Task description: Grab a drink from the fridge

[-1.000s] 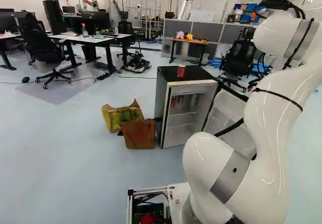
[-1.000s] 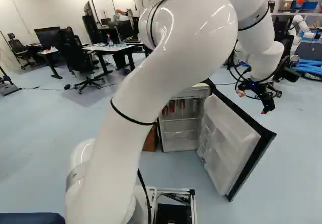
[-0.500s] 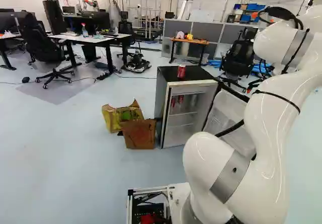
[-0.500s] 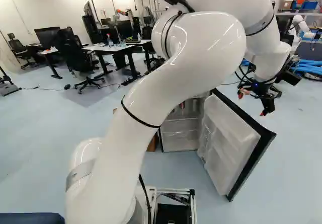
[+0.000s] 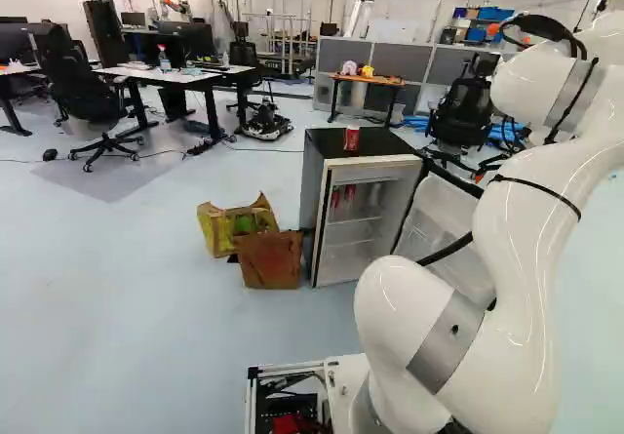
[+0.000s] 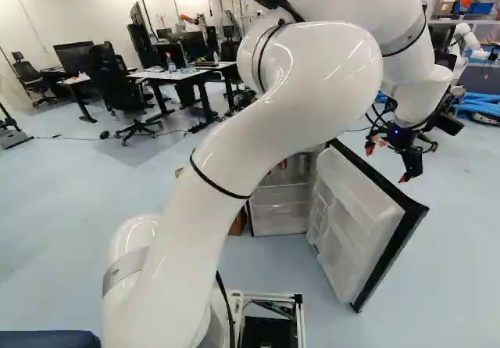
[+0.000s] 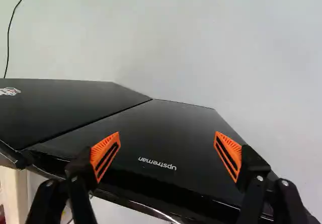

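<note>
While the fridge (image 5: 314, 185) stands with its door (image 6: 358, 219) swung open, the pincer (image 6: 387, 164) hangs beyond that door in the right base view, its two fingers spread wide. From the wrist, a glossy black panel (image 7: 166, 138) with pale print lies ahead of and under the fingers, and shows in the gap between the orange pads (image 7: 105, 154). One red can (image 5: 351, 139) sits upright on top of the fridge; more red cans (image 5: 336, 197) are inside, high up. Beside the fridge in the left base view, a yellow box (image 5: 216, 229) and a brown box (image 5: 270, 261) rest on the floor (image 5: 146, 297).
</note>
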Tool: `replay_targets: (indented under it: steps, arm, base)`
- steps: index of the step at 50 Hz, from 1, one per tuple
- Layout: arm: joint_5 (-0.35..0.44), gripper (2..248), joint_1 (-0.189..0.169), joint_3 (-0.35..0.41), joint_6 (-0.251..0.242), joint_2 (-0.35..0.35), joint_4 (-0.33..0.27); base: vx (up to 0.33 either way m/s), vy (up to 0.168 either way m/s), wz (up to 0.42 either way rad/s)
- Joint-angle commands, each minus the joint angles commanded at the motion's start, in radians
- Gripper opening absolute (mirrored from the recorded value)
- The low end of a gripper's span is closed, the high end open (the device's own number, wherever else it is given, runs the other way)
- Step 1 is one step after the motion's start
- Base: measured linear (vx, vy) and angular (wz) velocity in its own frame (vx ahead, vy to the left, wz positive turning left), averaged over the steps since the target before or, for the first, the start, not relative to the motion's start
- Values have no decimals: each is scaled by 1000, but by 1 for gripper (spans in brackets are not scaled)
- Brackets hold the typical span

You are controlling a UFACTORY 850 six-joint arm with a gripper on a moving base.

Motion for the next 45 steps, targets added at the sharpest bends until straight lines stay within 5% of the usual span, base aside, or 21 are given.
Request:
replay_targets:
  steps: [45]
  arm:
    - [-18,247,0,-10,0,-29,0]
  base:
    - [0,0,0]
